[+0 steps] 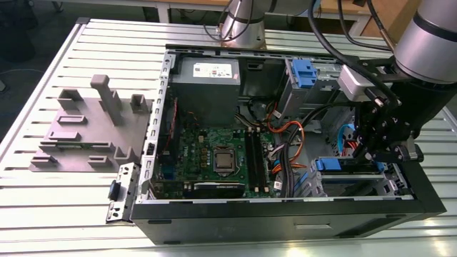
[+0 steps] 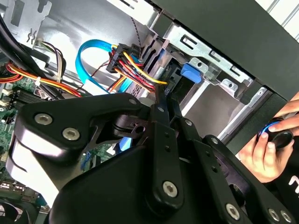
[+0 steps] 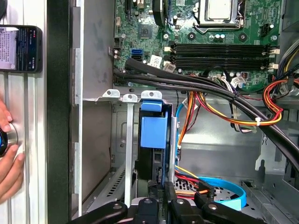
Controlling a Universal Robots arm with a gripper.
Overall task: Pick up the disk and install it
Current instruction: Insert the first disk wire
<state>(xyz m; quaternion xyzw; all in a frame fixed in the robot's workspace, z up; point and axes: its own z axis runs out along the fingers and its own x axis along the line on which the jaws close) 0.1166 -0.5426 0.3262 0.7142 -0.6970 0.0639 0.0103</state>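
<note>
Here the disk [image 3: 152, 128] stands on edge inside the bay [image 3: 129, 140]. A metal rail runs close along one face and the bay's wall close along the other, so side room is slim. Its long axis follows the slot, blue end toward the bay's rim, where black cables [image 3: 201, 86] cross just beyond. The gripper [image 3: 163, 203] clamps the disk's opposite end, with a blue cable loop [image 3: 222, 180] nearby.
</note>
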